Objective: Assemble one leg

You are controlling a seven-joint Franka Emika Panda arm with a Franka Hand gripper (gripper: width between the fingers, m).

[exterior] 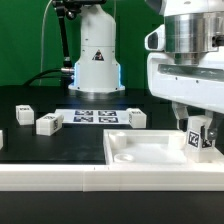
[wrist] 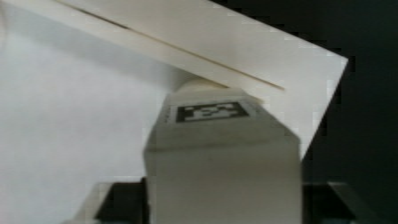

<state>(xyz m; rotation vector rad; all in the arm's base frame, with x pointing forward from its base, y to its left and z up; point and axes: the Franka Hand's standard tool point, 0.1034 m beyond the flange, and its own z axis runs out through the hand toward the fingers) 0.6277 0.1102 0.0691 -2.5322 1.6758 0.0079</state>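
My gripper is opening around a small white leg with a tag on its face. The leg is upright over the near right corner of the wide white panel. In the wrist view the leg fills the space between my dark fingers, tag end pointing toward the panel. I cannot tell whether the leg's lower end touches the panel. Three more legs lie loose on the black table: two on the exterior view's left and one behind the panel.
The marker board lies flat in front of the robot base. A long white bar runs along the table's near edge. Another white piece shows partly at the exterior view's left edge.
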